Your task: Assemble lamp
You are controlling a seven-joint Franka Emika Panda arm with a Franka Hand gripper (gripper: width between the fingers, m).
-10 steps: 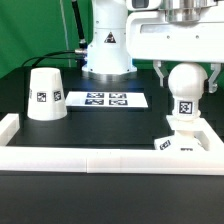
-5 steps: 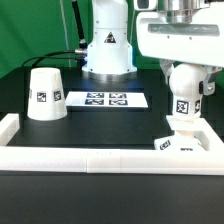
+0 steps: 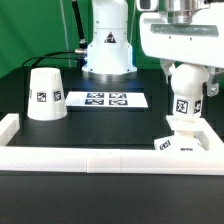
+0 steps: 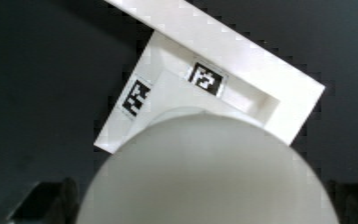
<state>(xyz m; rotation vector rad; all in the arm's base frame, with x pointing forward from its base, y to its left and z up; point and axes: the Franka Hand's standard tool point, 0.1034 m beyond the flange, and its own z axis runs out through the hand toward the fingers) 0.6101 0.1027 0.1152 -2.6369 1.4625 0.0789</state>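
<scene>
The bulb is seated upright on the base, at the exterior view's right. Its round head is between the open fingers of the gripper, which is pointed straight down. In the wrist view the joint is hidden by the bulb head, and the fingers are cut off at the edge.

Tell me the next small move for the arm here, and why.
Probably to open fully and turn the gripper back, for a fresh grip on the bulb. The pincer is open around the bulb's round head, and its stem already stands upright on the base's middle. The shade stands apart on the exterior view's left, so it comes later.
</scene>
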